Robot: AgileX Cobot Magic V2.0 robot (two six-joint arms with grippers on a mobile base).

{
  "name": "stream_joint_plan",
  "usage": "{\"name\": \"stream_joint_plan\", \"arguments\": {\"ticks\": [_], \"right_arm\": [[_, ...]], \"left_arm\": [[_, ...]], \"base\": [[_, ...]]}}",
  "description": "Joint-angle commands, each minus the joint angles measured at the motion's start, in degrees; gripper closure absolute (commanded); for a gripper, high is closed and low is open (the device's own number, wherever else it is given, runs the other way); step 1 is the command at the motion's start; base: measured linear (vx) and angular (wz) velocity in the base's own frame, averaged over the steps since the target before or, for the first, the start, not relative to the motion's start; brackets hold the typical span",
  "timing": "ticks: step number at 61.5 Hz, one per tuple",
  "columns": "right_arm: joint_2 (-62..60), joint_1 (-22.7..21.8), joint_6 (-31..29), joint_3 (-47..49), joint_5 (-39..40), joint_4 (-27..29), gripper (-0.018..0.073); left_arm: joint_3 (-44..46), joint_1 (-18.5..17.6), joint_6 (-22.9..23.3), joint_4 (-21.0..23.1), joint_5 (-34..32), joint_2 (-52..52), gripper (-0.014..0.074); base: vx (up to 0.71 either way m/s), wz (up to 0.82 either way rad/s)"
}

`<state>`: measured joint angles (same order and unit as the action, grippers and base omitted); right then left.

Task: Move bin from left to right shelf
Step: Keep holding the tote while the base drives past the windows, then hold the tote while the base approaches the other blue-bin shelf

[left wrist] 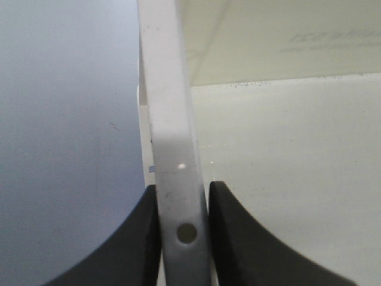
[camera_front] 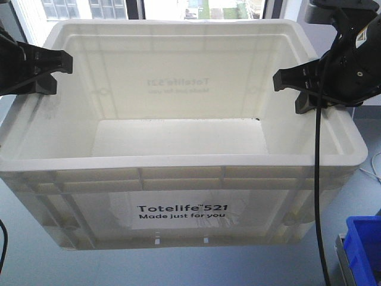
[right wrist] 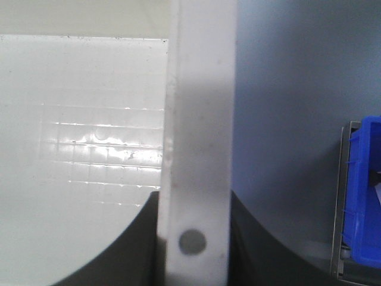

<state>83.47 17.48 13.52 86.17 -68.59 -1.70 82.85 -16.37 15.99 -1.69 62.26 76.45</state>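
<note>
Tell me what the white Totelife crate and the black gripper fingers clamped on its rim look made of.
White crate: moulded plastic, it seems, semi-gloss and slightly translucent; ribbed rim, reversed print showing through the far wall, glints on the floor. Fingers of the left gripper and right gripper: matte black, probably plastic or rubber; no shine.

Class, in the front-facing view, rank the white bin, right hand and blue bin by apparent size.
1. white bin
2. right hand
3. blue bin, cropped by the frame, so unsure

The white bin [camera_front: 95, 205] stands upright, open-topped, apparently empty, its black "Totelife 521" print facing the camera.
</note>
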Motion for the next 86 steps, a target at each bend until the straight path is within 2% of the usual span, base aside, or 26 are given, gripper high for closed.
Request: {"name": "stream_joint_plan", "arguments": {"ticks": [1, 37, 86], "right_arm": [[-3.2, -0.4, -1.1, 2.1, 4.3, -2.7, 0.0509], [-3.2, -0.4, -1.1, 2.1, 4.3, -2.7, 0.0509], [-3.2, -0.4, -1.1, 2.1, 4.3, -2.7, 0.0509]], "left_arm": [[1.9, 0.2, -0.7, -4.0, -4.7, -2.4, 0.0602], [1.9, 0.2, -0.7, -4.0, -4.7, -2.4, 0.0602], [1.9, 0.2, -0.7, -4.0, -4.7, -2.4, 0.0602]], "base": [[0.14, 0.25], [0.11, 0.37], [0.14, 0.53]]}}
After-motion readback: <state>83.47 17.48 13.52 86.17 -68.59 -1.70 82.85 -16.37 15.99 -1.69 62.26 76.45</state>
